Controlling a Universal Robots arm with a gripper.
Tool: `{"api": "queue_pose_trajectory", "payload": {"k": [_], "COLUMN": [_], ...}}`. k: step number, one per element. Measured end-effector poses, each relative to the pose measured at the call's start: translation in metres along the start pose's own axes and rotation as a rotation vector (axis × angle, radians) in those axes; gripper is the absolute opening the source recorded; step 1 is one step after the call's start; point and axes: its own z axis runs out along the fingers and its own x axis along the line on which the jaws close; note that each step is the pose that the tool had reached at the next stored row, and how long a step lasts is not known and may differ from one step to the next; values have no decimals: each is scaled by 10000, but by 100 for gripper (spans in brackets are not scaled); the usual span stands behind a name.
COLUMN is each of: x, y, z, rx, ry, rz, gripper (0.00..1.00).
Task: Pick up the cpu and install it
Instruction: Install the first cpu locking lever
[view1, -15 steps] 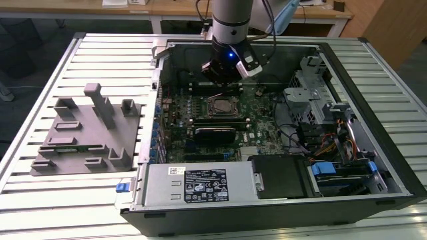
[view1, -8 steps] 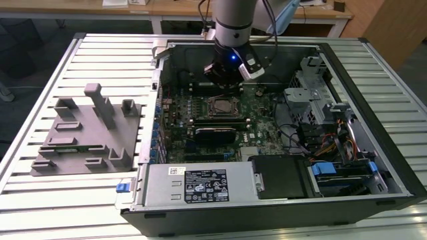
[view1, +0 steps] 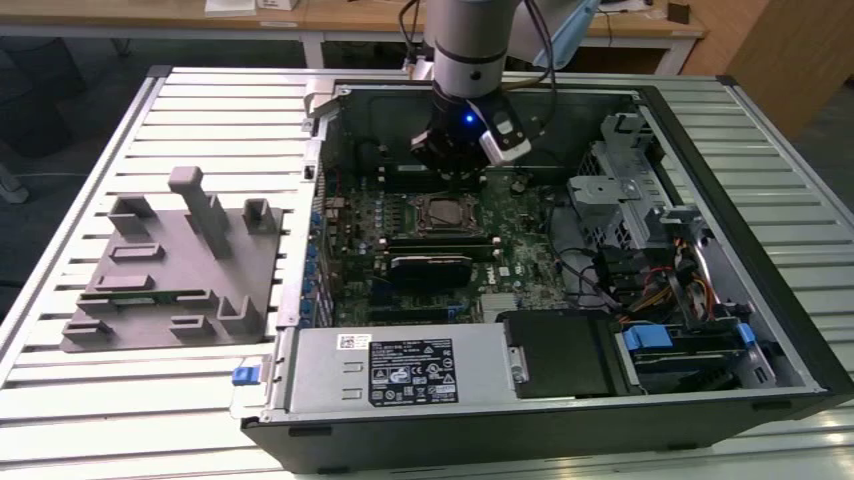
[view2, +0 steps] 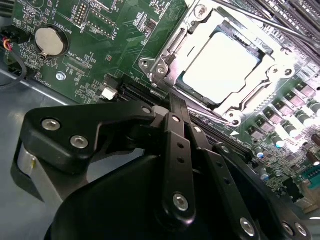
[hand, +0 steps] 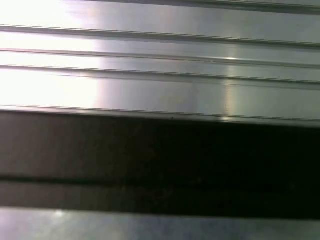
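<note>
Just below the gripper (view1: 457, 160), toward the near side of the open case (view1: 747, 250) in the exterior view, the cpu (view1: 441, 211) sits inside the socket (view1: 442, 213) of the green board (view1: 514, 245). Its pale silvery top faces up, framed by the socket's metal bracket. The gripper hangs inside the case, over the far part of the board, apart from the cpu and holding nothing that can be seen. Its fingers stand closed.

In the second wrist view the black linkage of the gripper (view2: 175, 107) fills the foreground, and the cpu (view2: 222, 62) lies just beyond it, bright and square within the socket (view2: 165, 60). Off to one side of the gripper on the same board (view2: 125, 35) is a round coin battery (view2: 50, 41).

Away from the gripper, on the exterior view's left, a grey slotted block (view1: 174, 265) rests on the ribbed metal table (view1: 80, 180), outside the case. Nearer the camera than the gripper, a power supply (view1: 400, 365) with a label lies along the case's front edge.

In the first wrist view, pale ribbed metal strips (hand: 160, 75) run across above a dark band (hand: 160, 160).
</note>
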Motion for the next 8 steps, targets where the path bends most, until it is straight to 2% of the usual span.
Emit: {"api": "queue_pose_trajectory", "payload": {"k": [8], "x": [-18], "y": [-3], "z": [33], "rx": [2], "ry": [4], "rz": [-1], "gripper": [11]}}
